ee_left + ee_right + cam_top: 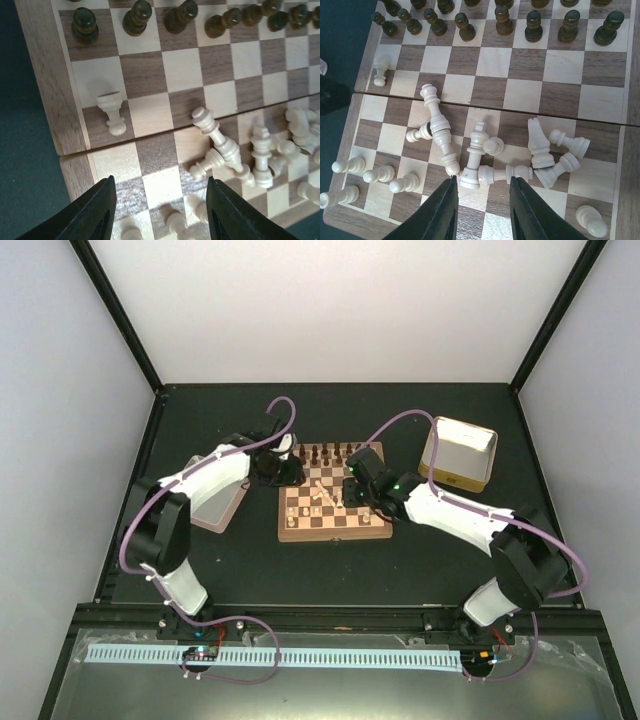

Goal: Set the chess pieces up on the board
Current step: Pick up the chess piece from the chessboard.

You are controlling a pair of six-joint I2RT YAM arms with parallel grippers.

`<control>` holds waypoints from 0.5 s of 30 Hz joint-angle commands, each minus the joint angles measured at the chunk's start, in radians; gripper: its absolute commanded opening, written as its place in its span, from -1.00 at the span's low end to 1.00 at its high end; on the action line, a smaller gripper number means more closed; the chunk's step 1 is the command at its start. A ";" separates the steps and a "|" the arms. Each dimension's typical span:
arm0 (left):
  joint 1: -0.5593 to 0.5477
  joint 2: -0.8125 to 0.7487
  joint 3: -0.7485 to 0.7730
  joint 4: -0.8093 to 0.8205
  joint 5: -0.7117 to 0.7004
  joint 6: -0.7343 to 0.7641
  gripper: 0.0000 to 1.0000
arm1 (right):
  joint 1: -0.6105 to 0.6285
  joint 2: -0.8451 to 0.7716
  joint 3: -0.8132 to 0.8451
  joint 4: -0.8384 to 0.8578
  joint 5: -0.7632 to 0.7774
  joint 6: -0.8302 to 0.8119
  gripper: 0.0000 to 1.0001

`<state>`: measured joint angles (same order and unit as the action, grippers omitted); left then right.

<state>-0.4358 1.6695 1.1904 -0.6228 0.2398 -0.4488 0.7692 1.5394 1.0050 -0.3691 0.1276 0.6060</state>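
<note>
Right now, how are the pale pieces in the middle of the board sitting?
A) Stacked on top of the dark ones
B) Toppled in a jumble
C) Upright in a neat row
B: mid-board, the pale chess pieces lie on their sides in a heap on the board, while the dark pieces stand upright along its far edge.

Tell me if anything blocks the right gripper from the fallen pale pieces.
Nothing visible does. The right gripper hangs, jaws apart, right over the fallen pale pieces on the board. They lie tangled against each other, so neighbours crowd any single one.
</note>
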 commanded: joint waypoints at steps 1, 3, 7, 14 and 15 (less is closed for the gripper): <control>-0.011 0.070 0.100 -0.089 -0.061 0.004 0.02 | -0.014 -0.024 -0.015 0.056 -0.013 -0.009 -0.38; -0.011 0.098 0.119 -0.096 -0.073 0.001 0.01 | -0.014 -0.023 -0.017 0.061 -0.019 -0.011 -0.38; -0.011 0.154 0.148 -0.096 -0.121 -0.005 -0.12 | -0.017 -0.013 -0.019 0.071 -0.032 -0.014 -0.39; -0.011 0.234 0.216 -0.100 -0.162 -0.007 -0.23 | -0.018 -0.004 -0.018 0.075 -0.046 -0.017 -0.39; -0.011 0.245 0.229 -0.109 -0.176 -0.008 -0.23 | -0.018 -0.004 -0.016 0.072 -0.044 -0.018 -0.39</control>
<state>-0.4400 1.8805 1.3491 -0.6971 0.1200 -0.4503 0.7567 1.5383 0.9905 -0.3206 0.0872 0.6006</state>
